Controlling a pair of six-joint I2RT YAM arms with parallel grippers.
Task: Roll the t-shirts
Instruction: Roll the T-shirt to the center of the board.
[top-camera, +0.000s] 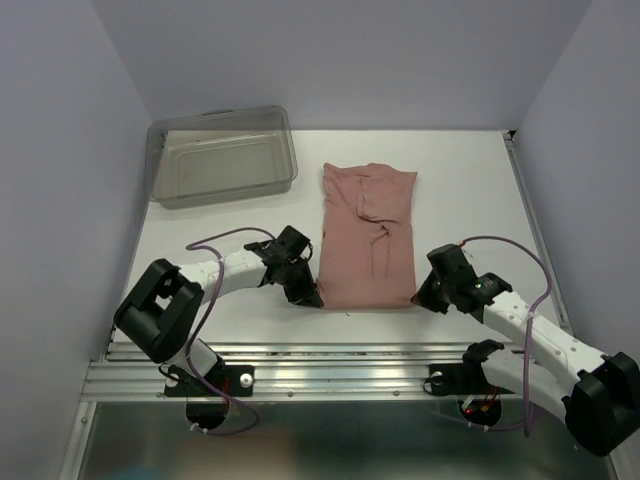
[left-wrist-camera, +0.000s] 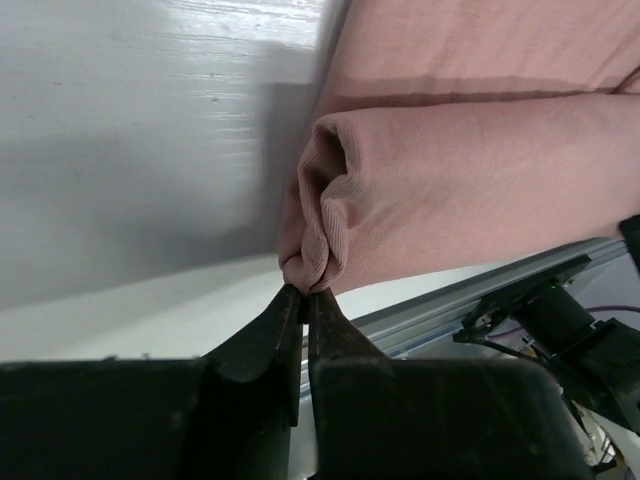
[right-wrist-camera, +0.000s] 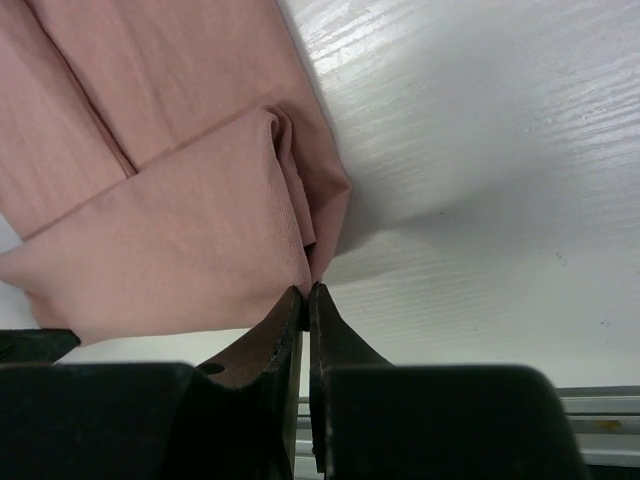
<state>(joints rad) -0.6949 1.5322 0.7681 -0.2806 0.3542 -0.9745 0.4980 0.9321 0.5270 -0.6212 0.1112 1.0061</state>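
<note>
Top external view: a dusty-pink t-shirt (top-camera: 368, 235) is seen folded into a long, narrow rectangle near the middle of the white worktop (top-camera: 470, 190), its length running away from the arms' bases. A sleeve fold is laid across the upper half of the cloth. The left fingers (top-camera: 308, 295) are placed at the near-left corner of the t-shirt and the right fingers (top-camera: 420, 297) at the near-right corner, with both arms lowered close to the worktop. A clear, empty-looking plastic tub (top-camera: 222, 155) is set at the far left, well apart from the t-shirt. From the left wrist, the near edge of the cloth is shown curled over into a soft tube lying on the flat layers, and the left fingers (left-wrist-camera: 300, 305) are pressed together on a bunched pinch of fabric at the tube's open end. From the right wrist, the right fingers (right-wrist-camera: 305, 300) are likewise clenched tip to tip, with the corner of a turned-over flap of the t-shirt (right-wrist-camera: 170, 230) caught between them and lifted slightly off the worktop. A metal rail (top-camera: 330, 365) is seen along the near edge, just behind both sets of fingers.
</note>
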